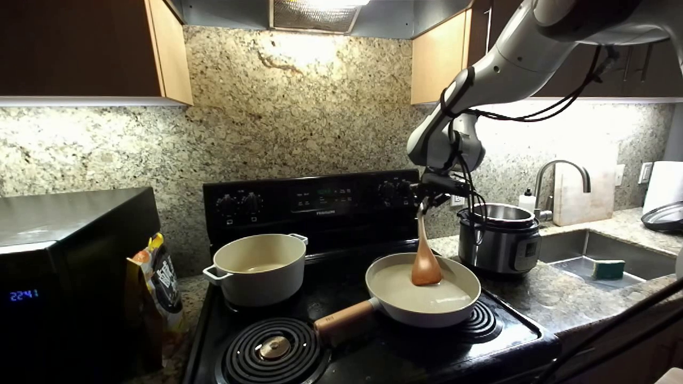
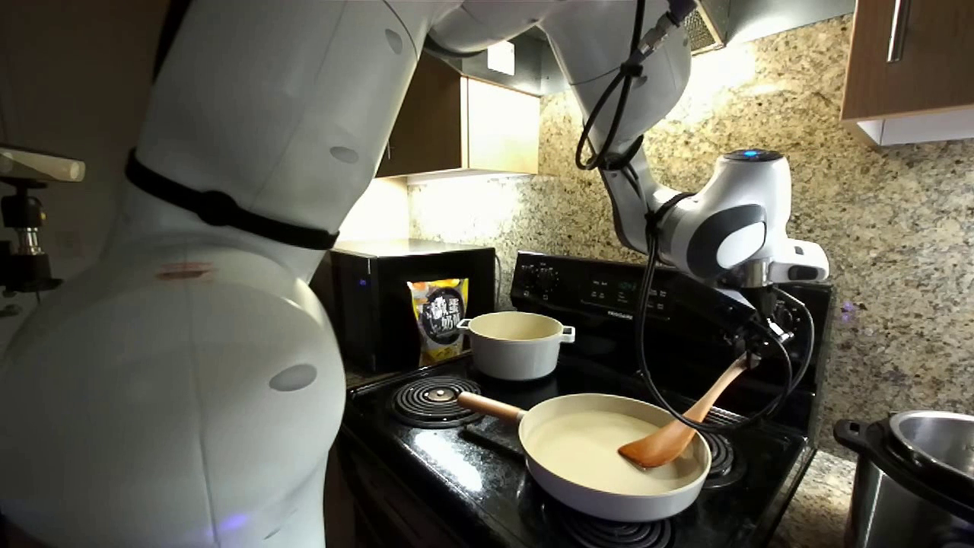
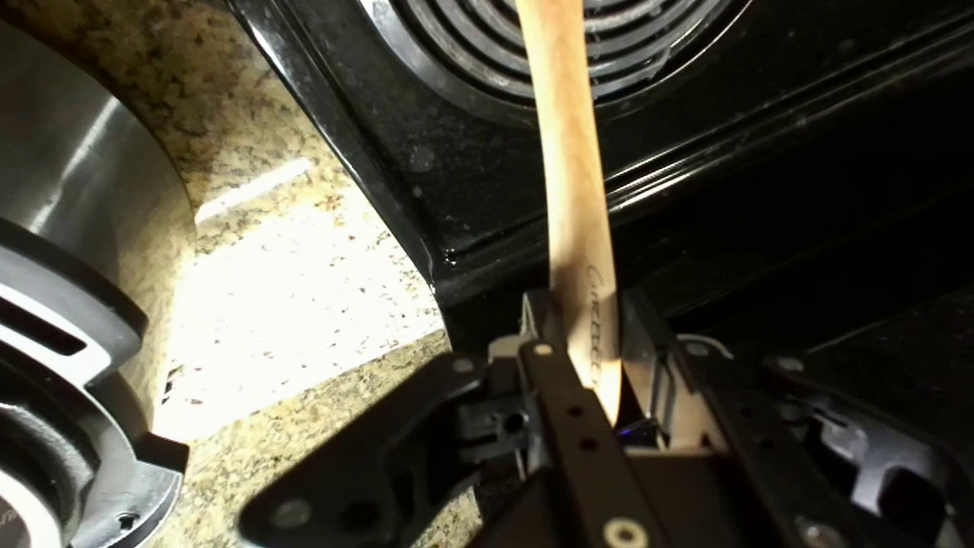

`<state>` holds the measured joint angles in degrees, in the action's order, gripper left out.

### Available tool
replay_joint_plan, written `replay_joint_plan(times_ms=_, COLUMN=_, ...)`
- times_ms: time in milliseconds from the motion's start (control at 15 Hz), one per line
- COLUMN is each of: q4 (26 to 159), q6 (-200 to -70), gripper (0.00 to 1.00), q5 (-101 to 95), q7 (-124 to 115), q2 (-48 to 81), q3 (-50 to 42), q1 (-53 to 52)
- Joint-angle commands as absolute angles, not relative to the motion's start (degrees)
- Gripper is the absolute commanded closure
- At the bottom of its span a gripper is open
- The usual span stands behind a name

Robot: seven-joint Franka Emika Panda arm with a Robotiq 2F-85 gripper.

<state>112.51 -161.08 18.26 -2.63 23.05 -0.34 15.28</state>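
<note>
My gripper [image 3: 586, 323] is shut on the handle of a wooden spatula [image 3: 571, 160]. In the wrist view the finger pads flank the handle near its end, where dark lettering runs along the wood. Both exterior views have the spatula [image 1: 426, 266] slanting down from the gripper [image 1: 426, 201], its broad reddish-brown blade inside a cream frying pan [image 2: 609, 498]. The blade's lower edge meets the pan's pale, glossy inside; whether liquid lies there I cannot tell. The pan's wooden handle [image 1: 344, 316] points toward the front burner [image 1: 272, 346].
A cream two-handled pot [image 1: 261, 288] stands on the stove's back left burner. The stove's control panel [image 1: 320, 208] rises behind the pan. A steel pressure cooker [image 1: 499, 250] is on the counter alongside. A snack bag [image 2: 441, 323] leans by the microwave [image 1: 80, 320]. Loose cables [image 2: 647, 342] hang from the arm.
</note>
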Motion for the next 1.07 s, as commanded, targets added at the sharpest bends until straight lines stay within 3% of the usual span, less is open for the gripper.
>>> replay_joint_plan(times_ms=0, q4=111.4, q6=-158.5, gripper=0.94, q5=16.3, q7=-0.7, q2=23.0, q3=-1.2, q1=14.4)
replay_joint_plan(times_ms=1000, q4=106.7, q6=-149.0, gripper=0.94, q5=16.3, q7=3.6, q2=22.9, q3=-3.0, q1=14.7)
